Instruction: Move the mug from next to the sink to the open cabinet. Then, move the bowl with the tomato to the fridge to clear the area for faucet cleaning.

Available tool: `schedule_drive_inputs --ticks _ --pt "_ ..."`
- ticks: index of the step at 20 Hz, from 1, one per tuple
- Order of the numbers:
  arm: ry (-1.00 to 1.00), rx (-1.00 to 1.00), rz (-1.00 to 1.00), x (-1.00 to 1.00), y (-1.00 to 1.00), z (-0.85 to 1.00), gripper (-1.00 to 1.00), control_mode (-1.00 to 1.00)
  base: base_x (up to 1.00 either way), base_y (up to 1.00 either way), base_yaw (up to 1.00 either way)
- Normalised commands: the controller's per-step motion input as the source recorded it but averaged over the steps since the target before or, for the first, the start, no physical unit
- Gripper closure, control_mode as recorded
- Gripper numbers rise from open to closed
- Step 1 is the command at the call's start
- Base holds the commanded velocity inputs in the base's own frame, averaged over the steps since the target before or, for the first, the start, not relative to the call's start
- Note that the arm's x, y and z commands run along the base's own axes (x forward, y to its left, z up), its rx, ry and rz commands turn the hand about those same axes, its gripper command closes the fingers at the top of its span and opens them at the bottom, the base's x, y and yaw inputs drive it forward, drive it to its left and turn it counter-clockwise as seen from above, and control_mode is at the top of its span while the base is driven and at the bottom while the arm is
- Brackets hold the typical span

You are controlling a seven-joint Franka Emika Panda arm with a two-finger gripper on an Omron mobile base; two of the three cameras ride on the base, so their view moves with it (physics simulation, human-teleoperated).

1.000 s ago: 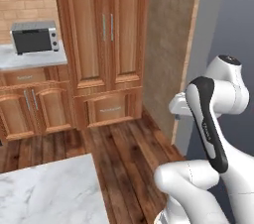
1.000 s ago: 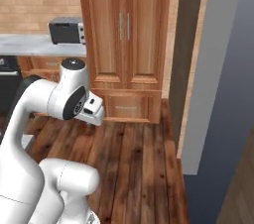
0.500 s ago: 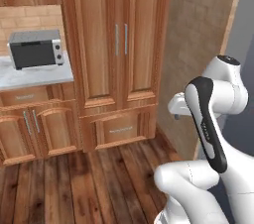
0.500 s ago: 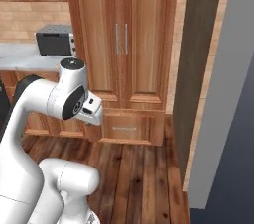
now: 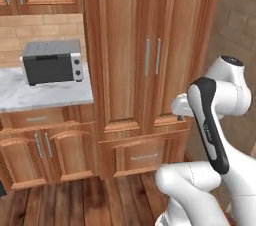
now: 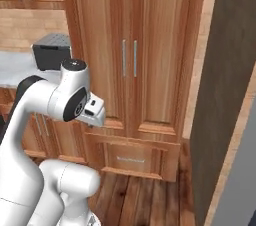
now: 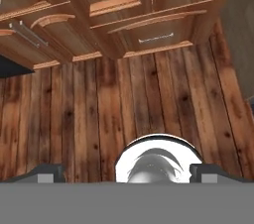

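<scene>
In the hand view my gripper (image 7: 129,172) points down at the wooden floor, open, with nothing between its dark fingertips (image 7: 47,173). The arm is folded close to the base, its hand (image 5: 181,106) level with the pantry's lower part. A tall flat grey face at the far right edge (image 6: 242,185) is the bare end of the tiled side wall. The mug, the sink, the bowl, the tomato, the faucet and the open cabinet are out of view.
A tall wooden pantry (image 5: 150,55) with two arched doors and a drawer (image 7: 156,37) below stands straight ahead. Left of it, a grey toaster oven (image 5: 52,61) sits on a white marble counter (image 5: 40,97) over base cabinets. Dark plank floor (image 7: 124,104) lies below.
The whole picture has shifted with the base. The pantry and toaster oven are now nearer and larger, and the marble corner at the lower left is gone. The arm keeps its folded pose, gripper still open.
</scene>
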Motion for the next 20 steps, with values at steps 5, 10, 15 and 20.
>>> schedule_drive_inputs --ticks 5,10,15,20 --pt "0.0 0.0 0.0 0.0 0.0 0.0 -1.0 1.0 0.99 0.02 0.56" --pt "0.0 0.0 0.0 0.0 0.0 0.0 -1.0 1.0 0.8 0.05 0.62" --pt "0.0 0.0 0.0 0.0 0.0 0.0 -1.0 1.0 0.56 0.15 0.65" --pt "0.0 0.0 0.0 0.0 0.0 0.0 -1.0 1.0 0.37 0.33 0.65"
